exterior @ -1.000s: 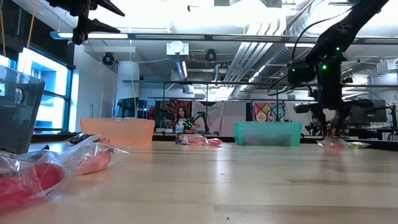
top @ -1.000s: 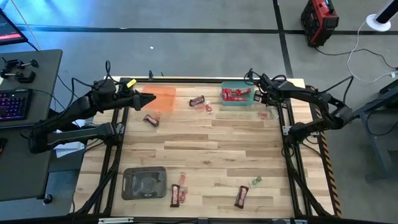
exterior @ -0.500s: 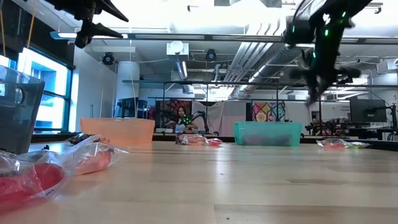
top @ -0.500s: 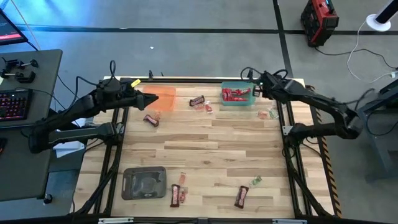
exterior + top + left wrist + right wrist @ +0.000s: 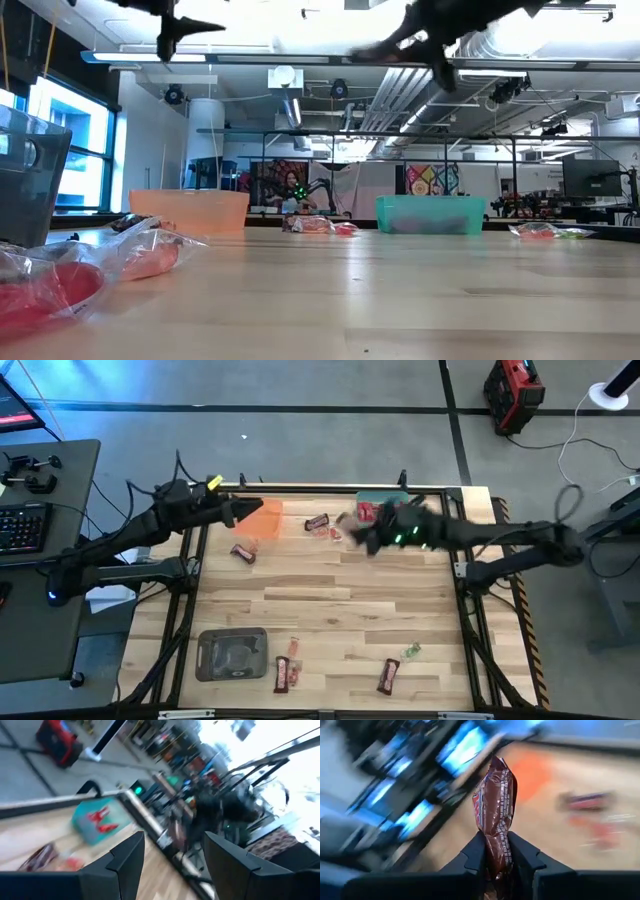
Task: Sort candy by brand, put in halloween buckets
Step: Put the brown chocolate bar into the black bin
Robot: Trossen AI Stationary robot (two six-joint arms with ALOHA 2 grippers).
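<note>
Right gripper pinched tight on a brown candy bar, aloft near the green tub at one o'clock. Left gripper part open, empty, above the orange tub at eleven o'clock. Grey tub down at seven.

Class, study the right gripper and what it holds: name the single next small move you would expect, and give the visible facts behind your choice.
Probably carry on toward the grey bucket and stop above it. The right gripper is shut on a brown candy bar, raised above the table near the green bucket, which holds red candies, so the bar seems to belong elsewhere. The left gripper waits open beside the orange bucket.
</note>
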